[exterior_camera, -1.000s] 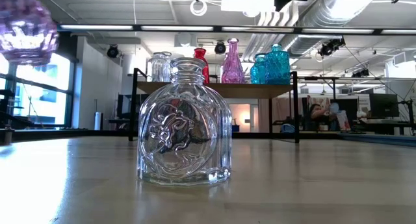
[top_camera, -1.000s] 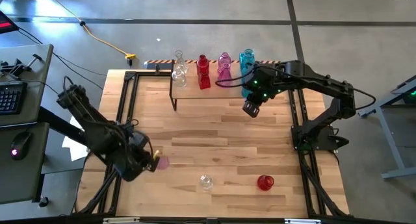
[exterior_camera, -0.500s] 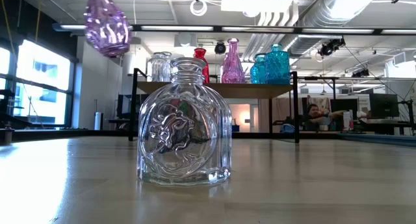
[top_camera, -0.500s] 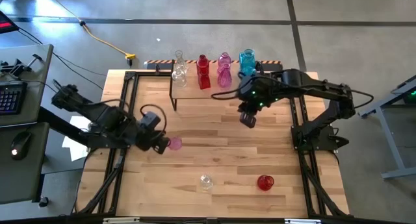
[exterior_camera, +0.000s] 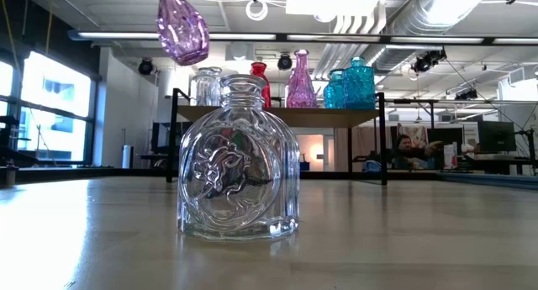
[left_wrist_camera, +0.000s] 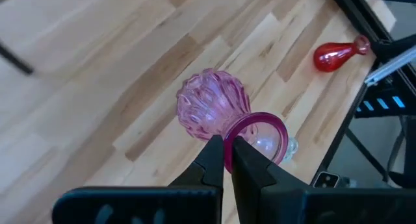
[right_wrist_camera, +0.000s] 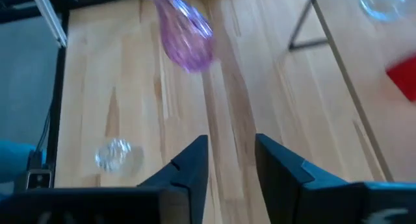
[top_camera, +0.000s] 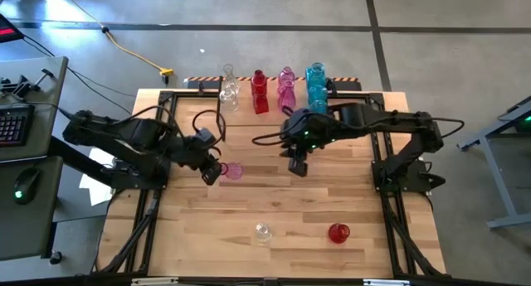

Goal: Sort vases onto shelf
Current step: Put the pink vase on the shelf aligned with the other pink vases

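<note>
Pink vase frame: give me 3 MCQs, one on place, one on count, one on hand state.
1. Where is the pink vase?
A. On the shelf
B. In the left hand, above the table
C. Lying by the red vase

2. How many vases are on the table, off the shelf and unheld?
A. Two
B. Four
C. None

3. How is the right hand?
A. Shut on a blue vase
B. Open, empty
C. Shut on the clear vase

Key: 1 B, the left hand pinches its rim. 2 A, only the clear vase and red vase. 3 B, the right hand shows parted fingers holding nothing.
</note>
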Motion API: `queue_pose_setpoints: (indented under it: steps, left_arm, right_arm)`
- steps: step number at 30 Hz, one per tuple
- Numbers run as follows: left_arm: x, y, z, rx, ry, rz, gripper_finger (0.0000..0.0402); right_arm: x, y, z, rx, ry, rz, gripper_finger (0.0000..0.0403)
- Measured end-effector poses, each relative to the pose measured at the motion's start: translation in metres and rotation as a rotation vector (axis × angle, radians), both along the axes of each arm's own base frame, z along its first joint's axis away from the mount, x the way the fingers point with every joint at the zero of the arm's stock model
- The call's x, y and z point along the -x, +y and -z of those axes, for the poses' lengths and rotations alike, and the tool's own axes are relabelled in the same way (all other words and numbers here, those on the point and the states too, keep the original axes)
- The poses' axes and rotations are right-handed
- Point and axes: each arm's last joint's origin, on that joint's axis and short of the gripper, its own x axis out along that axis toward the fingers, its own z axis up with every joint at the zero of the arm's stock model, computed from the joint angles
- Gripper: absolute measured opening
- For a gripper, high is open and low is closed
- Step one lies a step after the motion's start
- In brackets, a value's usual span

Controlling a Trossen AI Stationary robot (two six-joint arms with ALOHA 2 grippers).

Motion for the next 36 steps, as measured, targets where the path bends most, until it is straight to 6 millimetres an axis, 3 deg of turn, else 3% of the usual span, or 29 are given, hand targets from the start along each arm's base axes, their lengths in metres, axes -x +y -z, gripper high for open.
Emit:
queue_pose_setpoints:
  steps: [13, 19, 36]
  left_arm:
    - [-0.014, 0.026, -0.008, -0.071, -0.113, 0.083, 0.0001]
    - [-0.018, 0.033, -0.01, -0.086, -0.144, 0.094, 0.0001]
    - [-0.026, 0.047, -0.02, -0.139, -0.264, 0.094, 0.0001]
  right_arm:
    - [-0.056, 0.008, 0.028, 0.116, -0.126, -0.1, 0.0122]
    - [-0.063, 0.006, 0.029, 0.237, -0.163, -0.062, 0.0122]
    - [-0.07, 0.005, 0.016, 0.281, -0.307, -0.063, 0.0122]
